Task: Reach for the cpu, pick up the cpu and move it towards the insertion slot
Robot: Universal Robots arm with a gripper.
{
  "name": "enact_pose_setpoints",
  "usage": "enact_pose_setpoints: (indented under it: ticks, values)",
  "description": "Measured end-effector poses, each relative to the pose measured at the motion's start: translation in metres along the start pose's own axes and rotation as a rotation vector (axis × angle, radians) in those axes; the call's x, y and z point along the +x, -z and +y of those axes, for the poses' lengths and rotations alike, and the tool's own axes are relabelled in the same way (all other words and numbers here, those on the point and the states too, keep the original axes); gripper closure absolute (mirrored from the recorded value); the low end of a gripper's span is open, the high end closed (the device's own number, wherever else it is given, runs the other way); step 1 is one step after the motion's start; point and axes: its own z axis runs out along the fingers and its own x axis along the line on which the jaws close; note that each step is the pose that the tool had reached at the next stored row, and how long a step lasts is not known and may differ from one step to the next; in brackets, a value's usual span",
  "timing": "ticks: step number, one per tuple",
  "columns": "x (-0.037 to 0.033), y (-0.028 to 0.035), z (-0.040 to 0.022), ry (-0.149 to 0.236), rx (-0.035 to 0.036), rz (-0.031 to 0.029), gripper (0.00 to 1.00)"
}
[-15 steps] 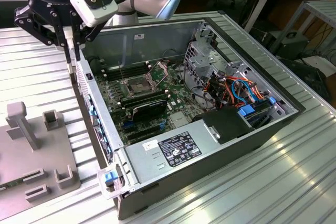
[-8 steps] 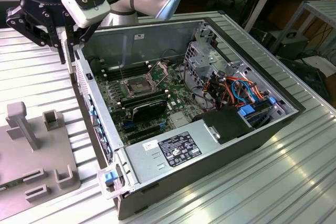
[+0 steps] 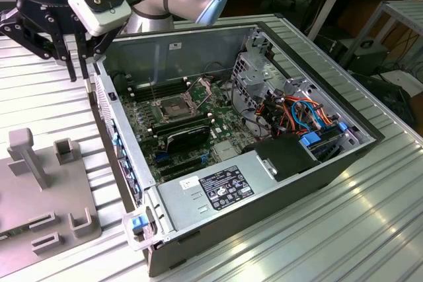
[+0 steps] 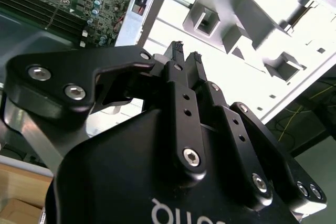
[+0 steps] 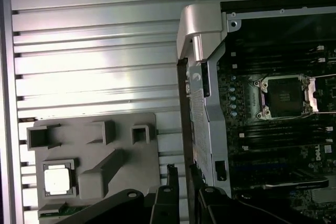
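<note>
Pale silver square cpu (image 5: 56,179) sits in grey moulded tray (image 5: 142,174) on ribbed metal counter (image 5: 94,51), well apart from silver-framed insertion slot (image 5: 285,96). Black tool (image 5: 181,172) nearly pressed together, empty. Reach prob. needs it spread & centred above cpu.

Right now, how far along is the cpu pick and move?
Done: nothing yet. The small, flat, silver-beige square cpu lies on the grey fixture plate, unheld. In hand: the reach; the black gripper hangs beside the open metal computer case, apart from the cpu. Left: pick-up and the move to the square silver-framed insertion slot, its dark centre empty.
</note>
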Motion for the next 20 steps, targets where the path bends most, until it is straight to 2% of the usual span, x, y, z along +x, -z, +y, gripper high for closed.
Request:
enact_pose_setpoints:
  ticks: [14, 20]
  values:
    - [0.0184, 0.0004, -0.0014, 0.0, 0.0, 0.0, 0.77]
    - [0.0308, 0.0006, -0.0023, 0.0, 0.0, 0.0, 0.77]
